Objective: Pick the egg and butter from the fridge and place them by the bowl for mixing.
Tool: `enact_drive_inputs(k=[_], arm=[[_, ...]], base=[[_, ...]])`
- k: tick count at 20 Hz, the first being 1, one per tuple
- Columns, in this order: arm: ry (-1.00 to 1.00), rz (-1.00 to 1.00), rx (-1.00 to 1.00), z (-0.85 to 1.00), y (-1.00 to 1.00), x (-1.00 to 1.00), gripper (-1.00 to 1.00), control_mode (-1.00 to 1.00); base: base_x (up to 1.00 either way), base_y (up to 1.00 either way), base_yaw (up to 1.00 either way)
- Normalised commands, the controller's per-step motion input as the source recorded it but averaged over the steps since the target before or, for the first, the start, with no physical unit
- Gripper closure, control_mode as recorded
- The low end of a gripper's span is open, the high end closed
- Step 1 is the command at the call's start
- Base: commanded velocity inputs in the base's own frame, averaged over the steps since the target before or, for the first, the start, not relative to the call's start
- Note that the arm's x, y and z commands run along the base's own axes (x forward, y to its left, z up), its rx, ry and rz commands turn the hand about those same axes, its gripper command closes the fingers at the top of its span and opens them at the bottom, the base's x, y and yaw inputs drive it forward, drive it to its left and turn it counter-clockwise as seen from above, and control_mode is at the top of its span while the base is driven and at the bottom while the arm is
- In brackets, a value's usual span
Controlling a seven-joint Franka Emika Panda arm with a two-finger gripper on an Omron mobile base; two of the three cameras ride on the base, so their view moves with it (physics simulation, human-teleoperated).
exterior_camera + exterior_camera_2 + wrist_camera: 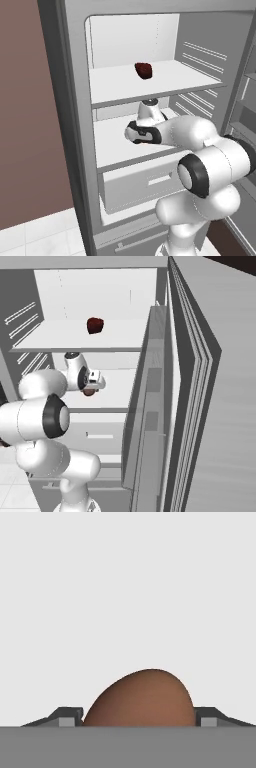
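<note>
— Two dark fingertips [67, 716] flank the smooth reddish-brown egg [142, 699]; are the jaws closed on it?

— Yes, they touch it on both sides, the egg dead centre between them, rounded end up, on the fridge's [70, 125] white middle shelf [112, 145].

— And beyond?

— A lumpy dark red item [144, 70] sits on the upper shelf, well apart. Carrying the egg out of the fridge looks like the next step.

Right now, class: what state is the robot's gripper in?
Gripper: closed, its fingertips either side of the egg, shut on it.
</note>
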Motion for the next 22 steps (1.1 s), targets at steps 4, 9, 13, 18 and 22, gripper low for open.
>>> enact_drive_inputs(k=[4, 9, 13, 18, 22], arm=[[-0.3, 0.0, 0.0, 0.08, 0.0, -0.67, 1.0, -1.0], [-0.31, 0.0, 0.0, 0.15, 0.0, -0.82, 1.0, -1.0], [-0.05, 0.0, 0.18, 0.88, 0.01, -1.0, 1.0, -1.0], [0.12, -0.04, 0.33, 1.0, 0.0, -1.0, 1.0, -1.0], [0.11, -0.06, 0.32, 1.0, 0.0, -1.0, 1.0, -1.0]], base=[[0.0, 0.0, 0.0], [0.0, 0.0, 0.0], [0.0, 0.0, 0.0], [0.0, 0.0, 0.0], [0.0, 0.0, 0.0]])
